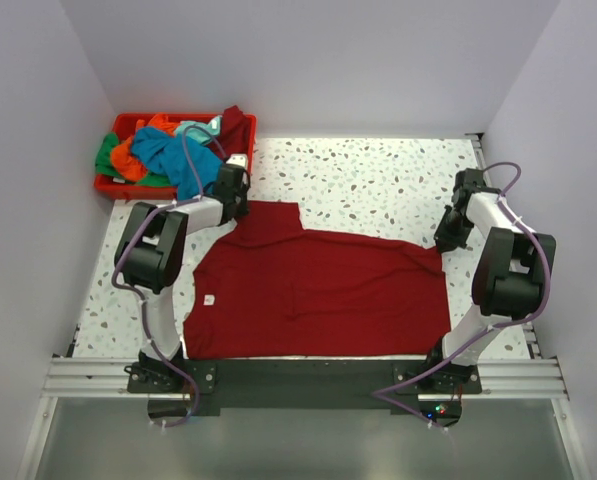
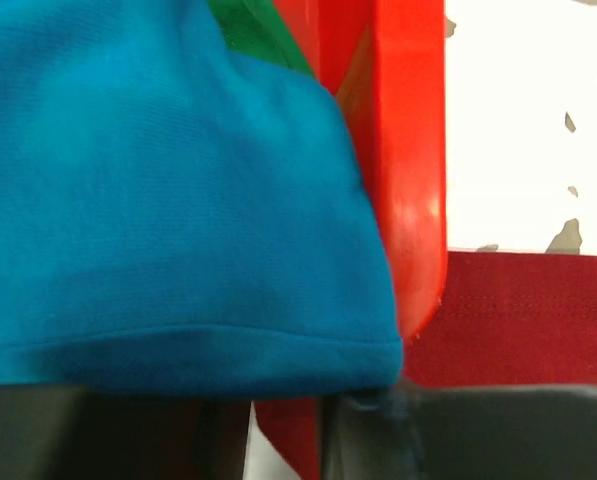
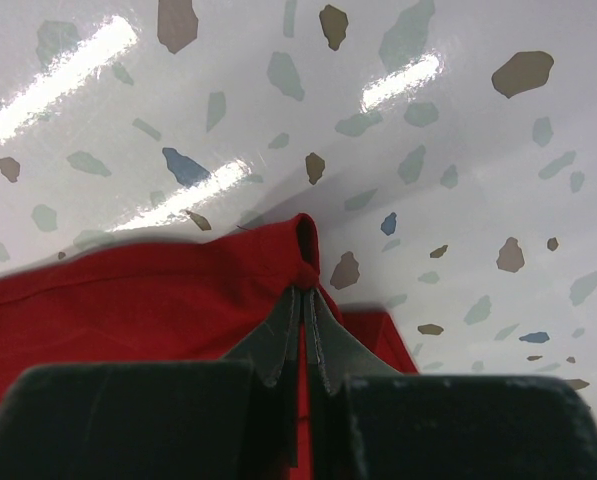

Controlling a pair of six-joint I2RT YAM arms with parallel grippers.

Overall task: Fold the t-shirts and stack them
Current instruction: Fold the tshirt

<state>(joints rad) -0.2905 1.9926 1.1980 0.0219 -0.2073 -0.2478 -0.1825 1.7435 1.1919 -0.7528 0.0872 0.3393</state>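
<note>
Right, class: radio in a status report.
Right gripper shut on dark red shirt corner. Left gripper beside red bin, grip unclear. Teal shirt overhangs bin, crowding left gripper.

A white desk [image 1: 378, 175] speckled with grey, brown and blue chips lies glossy under the lights, with bright streaks across its surface. A red plastic bin [image 1: 105, 187] sits at the desk's far left corner. A silver metal rail [image 1: 78, 378] runs along the desk's near edge, with a black plate [image 1: 308, 372] across its middle. Plain pale walls [image 1: 308, 60] enclose the desk on the left, far and right.
</note>
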